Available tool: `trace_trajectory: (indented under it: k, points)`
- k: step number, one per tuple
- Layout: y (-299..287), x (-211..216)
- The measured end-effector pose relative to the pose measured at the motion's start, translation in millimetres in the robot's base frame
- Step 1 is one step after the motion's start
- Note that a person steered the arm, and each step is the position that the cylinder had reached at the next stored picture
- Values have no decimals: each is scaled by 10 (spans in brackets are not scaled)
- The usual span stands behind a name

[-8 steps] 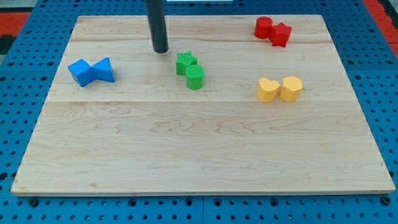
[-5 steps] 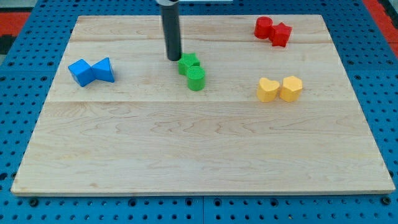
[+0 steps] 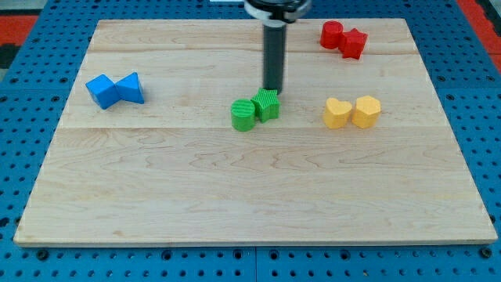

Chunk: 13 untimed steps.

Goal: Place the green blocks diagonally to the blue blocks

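Tool state: no gripper on this arm, so nothing is grasped or released; the rod only pushes. My tip (image 3: 272,89) stands on the board (image 3: 235,196), just at the upper edge of the green pair.

Green pair, position: green star block (image 3: 267,104) and green cylinder block (image 3: 243,115) touch each other near the middle of the board, the cylinder at the view's lower left of the star.

Green pair, long axis: runs from the view's lower left to the view's upper right, shallowly tilted.

Blue pair, position: blue cube-like block (image 3: 102,90) and blue triangular block (image 3: 131,88) touch each other near the view's left edge, well apart from the green pair.

Key relation: my tip sits at the view's top of the star, at or just off its upper face; contact cannot be confirmed. The green pair therefore lies toward the view's bottom and slightly left of my tip.

Green relative to blue: to the view's right and only a little lower, so nearly level rather than clearly diagonal.

Judgement on coming move: a push from this side would send the pair toward the view's bottom, which suits a diagonal placement below and right of blue.

Risk: the push bears on the star alone; the cylinder may slide off sideways.

Bystanders: yellow blocks (image 3: 352,112) and red blocks (image 3: 343,37) stand well clear at the view's right.
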<state>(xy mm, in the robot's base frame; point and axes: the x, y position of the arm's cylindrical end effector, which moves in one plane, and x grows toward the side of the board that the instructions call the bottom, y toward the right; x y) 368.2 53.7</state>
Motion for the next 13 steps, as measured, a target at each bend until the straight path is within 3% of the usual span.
trace_trajectory:
  k: [2, 4, 7, 8, 10, 13]
  points:
    - [128, 243]
    - [-319, 346]
    - [-983, 986]
    - [-1125, 994]
    - [-758, 868]
    - [-1244, 872]
